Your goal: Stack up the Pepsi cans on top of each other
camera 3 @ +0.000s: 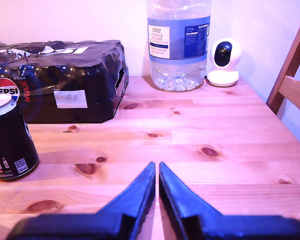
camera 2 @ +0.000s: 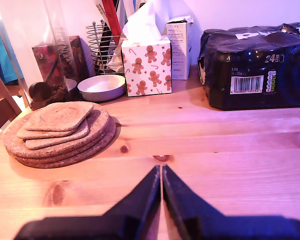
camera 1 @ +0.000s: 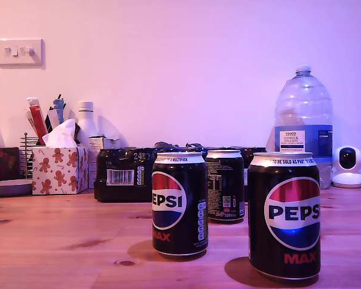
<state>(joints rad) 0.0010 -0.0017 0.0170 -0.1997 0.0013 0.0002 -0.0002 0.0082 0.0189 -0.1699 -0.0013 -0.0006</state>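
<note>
Pepsi cans (camera 1: 180, 205) stand separate on the worktop (camera 1: 66, 241); both claws, first (camera 2: 161, 176) and second (camera 3: 157, 172), closed, empty; risk: off-centre placement topples a stack.

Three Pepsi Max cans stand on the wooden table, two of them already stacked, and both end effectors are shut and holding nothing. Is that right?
Not quite: none is stacked. The exterior view shows the three Pepsi cans each standing separately on the table. The rest holds: my first end effector and my second end effector are shut and hold nothing.
</note>
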